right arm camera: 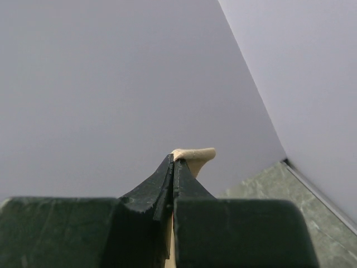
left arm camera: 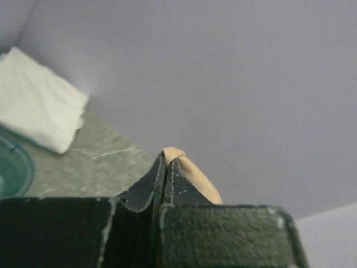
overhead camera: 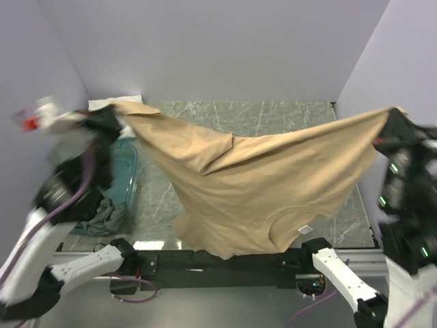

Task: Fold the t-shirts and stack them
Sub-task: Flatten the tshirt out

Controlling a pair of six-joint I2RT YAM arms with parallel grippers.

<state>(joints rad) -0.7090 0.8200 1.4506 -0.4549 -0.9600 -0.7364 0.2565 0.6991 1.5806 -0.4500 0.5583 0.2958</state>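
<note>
A tan t-shirt (overhead camera: 252,184) hangs spread in the air above the table, stretched between both grippers, its collar end drooping to the near edge. My left gripper (overhead camera: 115,113) is shut on one corner at the far left; the pinched tan hem (left arm camera: 181,164) shows at its tips (left arm camera: 166,159). My right gripper (overhead camera: 390,119) is shut on the opposite corner at the right; a tan fold (right arm camera: 195,154) sticks out past its tips (right arm camera: 173,159). A folded white shirt (left arm camera: 36,100) lies at the far left corner, also in the top view (overhead camera: 113,102).
A teal basket (overhead camera: 126,171) stands at the left of the marble table (overhead camera: 273,116), with a grey garment (overhead camera: 106,219) crumpled inside it. Lilac walls close in on three sides. The arm bases and a black rail (overhead camera: 218,260) run along the near edge.
</note>
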